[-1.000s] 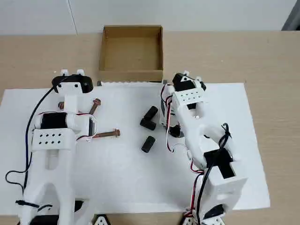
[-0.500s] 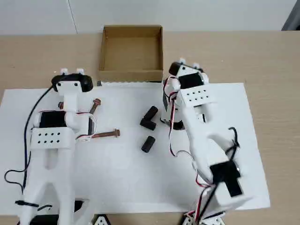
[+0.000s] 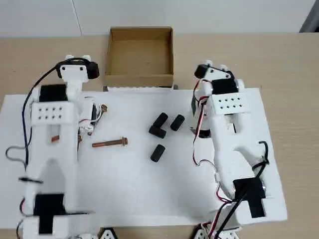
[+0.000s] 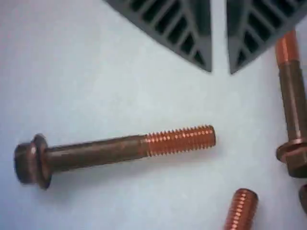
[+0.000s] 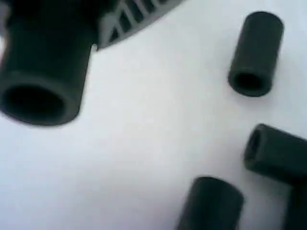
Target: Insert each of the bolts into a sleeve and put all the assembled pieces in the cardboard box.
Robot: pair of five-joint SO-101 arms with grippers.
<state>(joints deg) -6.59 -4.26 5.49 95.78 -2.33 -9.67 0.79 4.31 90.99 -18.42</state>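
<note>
Bolts [image 4: 115,151] copper, bright orange on the thread, duller brown on shank and head; sleeves [image 3: 157,153] matt black; the sleeve [image 5: 43,72] closest to the right wrist camera black too; box [image 3: 139,79] plain tan cardboard; sheet [image 3: 129,189] white; table [image 3: 289,59] pale wood; arms [image 3: 50,149] white with black motors [image 3: 52,93], red and white wires [image 3: 196,149], a black cable [image 3: 26,114]; left fingers [image 4: 182,24] dark grey, patterned with slanted slats.
</note>
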